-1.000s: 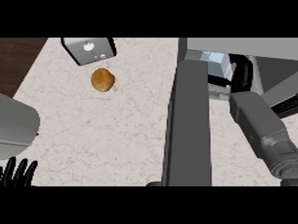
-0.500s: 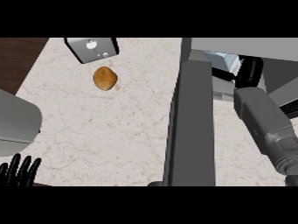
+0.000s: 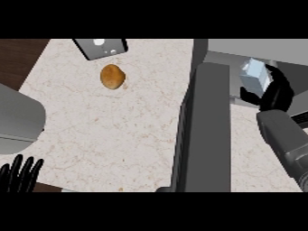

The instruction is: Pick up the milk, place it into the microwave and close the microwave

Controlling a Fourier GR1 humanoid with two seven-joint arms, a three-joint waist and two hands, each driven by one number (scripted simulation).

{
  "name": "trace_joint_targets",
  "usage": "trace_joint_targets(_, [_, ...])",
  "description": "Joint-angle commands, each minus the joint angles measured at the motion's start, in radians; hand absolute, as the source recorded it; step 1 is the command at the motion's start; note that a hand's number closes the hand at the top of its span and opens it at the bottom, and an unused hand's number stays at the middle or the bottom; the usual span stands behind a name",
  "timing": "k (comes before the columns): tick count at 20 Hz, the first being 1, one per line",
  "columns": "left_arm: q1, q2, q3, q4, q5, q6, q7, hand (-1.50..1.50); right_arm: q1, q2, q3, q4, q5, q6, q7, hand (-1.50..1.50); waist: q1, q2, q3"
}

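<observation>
The milk (image 3: 254, 73), a small pale blue-and-white carton, is held in my right hand at the open microwave (image 3: 276, 50) at the upper right. My right hand (image 3: 275, 92) is at its right side and slightly nearer. Its fingers curl around the carton's right side and the thumb is below the carton, so the hand is holding it. The grey forearm comes in from the lower right. The microwave's dark door (image 3: 199, 131) hangs open as a long slab down the middle of the view. Low at the left edge my left hand (image 3: 19, 173) rests open, fingers up.
A brown potato-like item (image 3: 112, 76) lies on the speckled counter (image 3: 116, 131). A dark device with white buttons (image 3: 100, 47) sits at the counter's far edge. A large grey appliance (image 3: 6, 115) stands at the left. The open door sits between the counter and the microwave.
The right hand has shifted right and back a little, so the carton now shows more fully beside the fingers. The left hand has stayed put.
</observation>
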Motion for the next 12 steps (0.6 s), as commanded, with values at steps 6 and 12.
trace_joint_targets(6, [-0.049,-0.003,0.003,0.048,-0.013,0.018,0.015,-1.50,-0.089,0.114,0.115,0.001,0.114,0.119,-0.037,-1.50,0.004,-0.019,0.012])
trace_joint_targets(12, [-0.047,0.000,-0.003,0.042,-0.024,0.014,0.013,-1.50,-0.115,0.132,0.123,0.015,0.122,0.223,-0.036,-1.50,-0.001,-0.022,0.012])
